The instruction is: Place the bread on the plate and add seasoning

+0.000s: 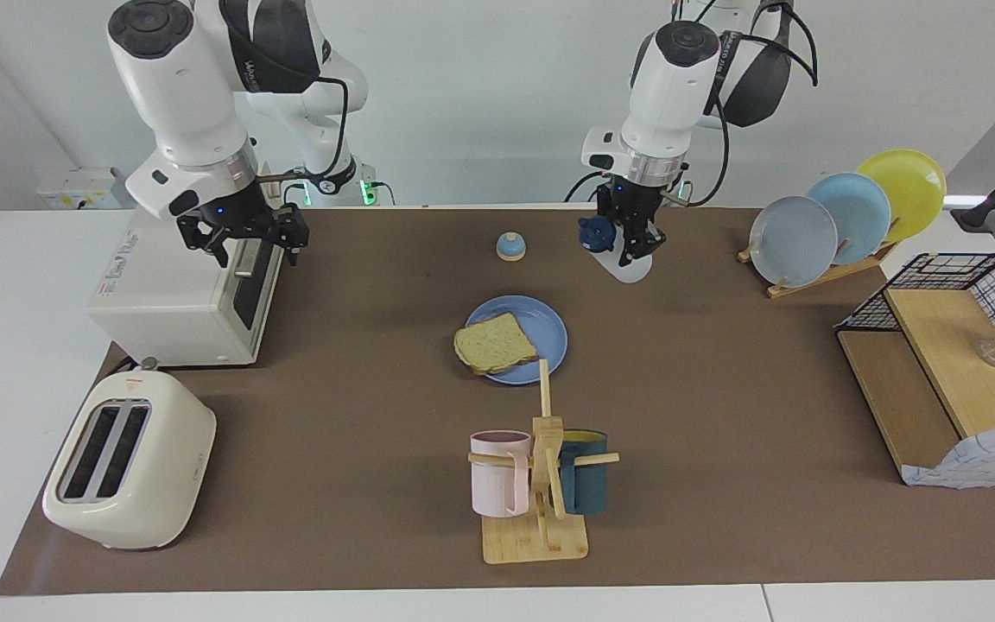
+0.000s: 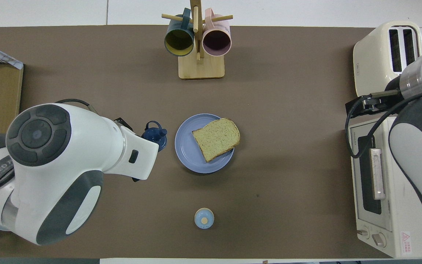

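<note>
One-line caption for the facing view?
Left pincer holds the seasoning bottle aloft; bread sits on the plate.

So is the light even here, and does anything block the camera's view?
Facing view: soft, even light, with only a faint shadow under the plate and bread. Overhead view: the left arm's white housing fills the foreground and hides most of the seasoning bottle, leaving just its dark cap showing.

White arms, grey joints, black cables
</note>
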Action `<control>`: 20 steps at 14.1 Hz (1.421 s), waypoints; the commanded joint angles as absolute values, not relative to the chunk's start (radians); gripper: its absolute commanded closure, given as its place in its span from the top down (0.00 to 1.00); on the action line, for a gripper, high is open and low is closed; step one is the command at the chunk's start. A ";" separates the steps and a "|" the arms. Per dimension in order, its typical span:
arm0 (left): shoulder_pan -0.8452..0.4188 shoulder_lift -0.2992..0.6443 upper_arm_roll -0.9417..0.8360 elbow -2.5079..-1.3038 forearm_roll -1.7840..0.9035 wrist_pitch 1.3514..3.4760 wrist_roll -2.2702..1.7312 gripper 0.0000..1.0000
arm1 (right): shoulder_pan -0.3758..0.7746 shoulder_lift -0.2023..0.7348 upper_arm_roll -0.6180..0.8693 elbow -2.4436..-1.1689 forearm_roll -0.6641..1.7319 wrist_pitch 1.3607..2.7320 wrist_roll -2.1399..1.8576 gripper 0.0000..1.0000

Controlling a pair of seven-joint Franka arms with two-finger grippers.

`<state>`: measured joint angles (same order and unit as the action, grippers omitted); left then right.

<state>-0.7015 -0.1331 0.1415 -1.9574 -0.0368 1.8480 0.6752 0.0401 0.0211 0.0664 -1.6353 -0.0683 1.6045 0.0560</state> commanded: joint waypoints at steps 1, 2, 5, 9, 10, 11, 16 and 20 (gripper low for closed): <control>-0.770 -0.205 0.156 -2.011 -0.069 1.832 0.698 0.00 | 0.031 -0.032 0.069 -1.681 -0.069 1.597 0.038 1.00; -0.779 -0.216 0.156 -2.026 -0.075 1.836 0.698 0.00 | 0.034 -0.034 0.057 -1.681 -0.068 1.594 0.037 1.00; -0.792 -0.229 0.152 -2.037 -0.078 1.833 0.695 0.00 | 0.032 0.001 0.011 -1.661 -0.063 1.594 0.011 1.00; -0.792 -0.248 0.152 -2.040 -0.078 1.824 0.695 0.00 | 0.047 0.020 0.005 -1.631 -0.066 1.574 0.009 1.00; -0.792 -0.250 0.152 -2.040 -0.078 1.827 0.695 0.00 | 0.057 0.024 -0.009 -1.612 -0.066 1.563 0.008 1.00; -0.793 -0.250 0.152 -2.040 -0.078 1.827 0.695 0.00 | 0.058 0.026 -0.009 -1.600 -0.064 1.534 0.005 1.00; -0.793 -0.250 0.150 -2.040 -0.078 1.824 0.695 0.00 | 0.060 0.023 -0.008 -1.603 -0.064 1.525 -0.002 1.00; -0.793 -0.250 0.150 -2.040 -0.078 1.824 0.695 0.00 | 0.058 0.023 -0.006 -1.606 -0.063 1.525 -0.003 1.00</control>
<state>-0.7804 -0.2186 0.1400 -2.0143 -0.0641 1.8304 0.6805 0.0533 0.0122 0.0030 -1.6242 -0.0678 1.5424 0.0302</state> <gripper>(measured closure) 0.564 0.000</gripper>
